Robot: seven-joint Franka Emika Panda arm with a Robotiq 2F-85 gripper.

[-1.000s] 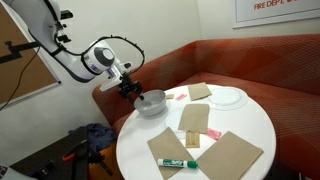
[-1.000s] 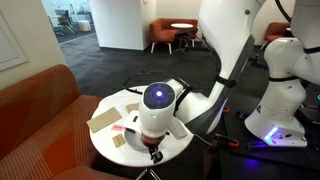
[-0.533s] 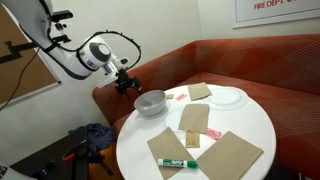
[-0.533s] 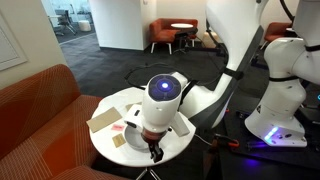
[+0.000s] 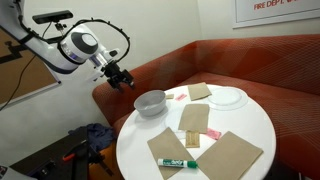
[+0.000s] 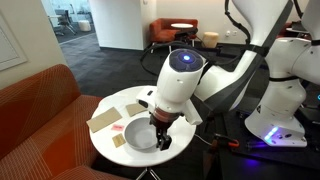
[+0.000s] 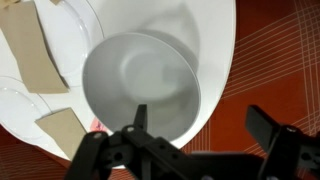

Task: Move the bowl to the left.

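Observation:
The pale grey-white bowl [image 5: 151, 102] stands empty near the edge of the round white table [image 5: 250, 120]. It also shows in an exterior view [image 6: 141, 134] and in the wrist view [image 7: 140, 83]. My gripper [image 5: 121, 79] is open and empty. It hangs in the air above and beside the bowl, off the table's edge. In the wrist view the gripper [image 7: 200, 122] has its two fingers spread wide, one over the bowl's rim and one over the red seat. In an exterior view the gripper [image 6: 160, 140] hangs just past the bowl.
A flat white plate [image 5: 228, 97] sits at the table's far side. Brown paper bags [image 5: 233, 152] and napkins [image 5: 194, 118] lie across the table, with a green marker [image 5: 176, 162] on one. A red bench [image 5: 260, 70] wraps around the table.
My gripper was down at the bowl's rim one second ago. It has let go, lifted and drawn back away from the bowl. The bowl stays in place.

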